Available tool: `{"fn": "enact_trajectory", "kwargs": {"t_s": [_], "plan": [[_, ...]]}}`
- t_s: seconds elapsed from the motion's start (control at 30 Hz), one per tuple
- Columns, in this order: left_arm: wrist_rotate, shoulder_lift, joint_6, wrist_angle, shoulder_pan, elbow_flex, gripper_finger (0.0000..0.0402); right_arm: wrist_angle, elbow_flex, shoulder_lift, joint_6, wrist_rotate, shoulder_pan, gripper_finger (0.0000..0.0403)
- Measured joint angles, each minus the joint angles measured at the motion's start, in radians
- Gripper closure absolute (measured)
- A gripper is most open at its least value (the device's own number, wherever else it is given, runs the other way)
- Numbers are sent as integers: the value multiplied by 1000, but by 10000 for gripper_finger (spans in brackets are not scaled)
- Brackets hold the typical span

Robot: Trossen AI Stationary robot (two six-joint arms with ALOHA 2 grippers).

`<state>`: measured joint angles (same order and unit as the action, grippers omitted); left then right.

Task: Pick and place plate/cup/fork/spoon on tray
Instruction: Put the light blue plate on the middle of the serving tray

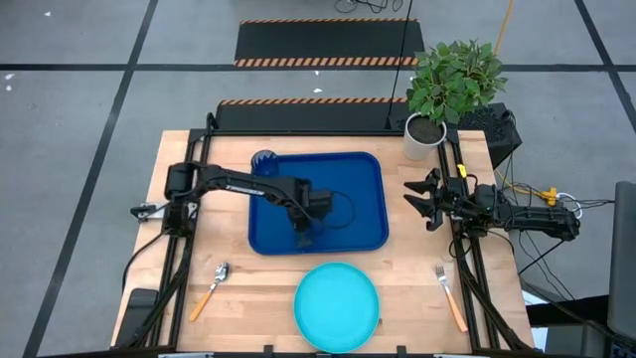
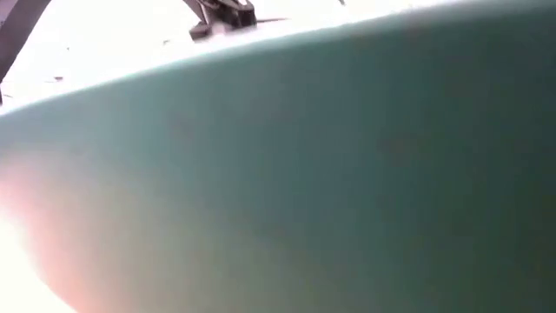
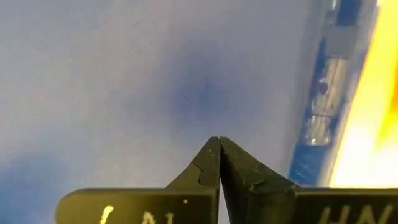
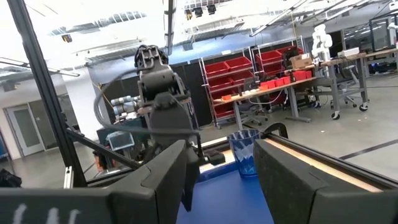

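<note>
Four items assessed: cup (image 1: 264,161) already inside tray (image 1: 370,169), at its far-left corner; plate (image 1: 337,305) at table (image 1: 179,174) near edge, centre; spoon (image 1: 210,289) near-left, fork (image 1: 450,296) near-right. Spoon handle angled toward near-left corner; fork long axis running roughly far to near. Left end effector (image 1: 303,239) closed, empty, pointed down over tray floor near its near edge, arm stretched across from left. Nearest to plate, lying toward near edge. Right end effector (image 1: 417,199) fully open, empty, parked beside tray's right rim, nearer to fork.

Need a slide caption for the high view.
Left tool shut over tray holding cup; plate, fork, spoon outside.
</note>
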<state>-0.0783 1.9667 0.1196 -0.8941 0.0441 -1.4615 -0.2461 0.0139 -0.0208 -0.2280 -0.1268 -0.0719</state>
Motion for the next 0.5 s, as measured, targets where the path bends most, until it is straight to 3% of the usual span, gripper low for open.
{"fn": "enact_trajectory", "kwargs": {"t_s": [0.13,0.4,0.5], "plan": [[-14,-33,34,-12,-14,-2,379,4,0,0,0,-1,0,220],[-20,-41,96,-30,-67,-2,288,4,0,0,0,-2,0,220],[-67,-41,128,-27,-81,-2,262,4,0,0,0,-2,0,220]]}}
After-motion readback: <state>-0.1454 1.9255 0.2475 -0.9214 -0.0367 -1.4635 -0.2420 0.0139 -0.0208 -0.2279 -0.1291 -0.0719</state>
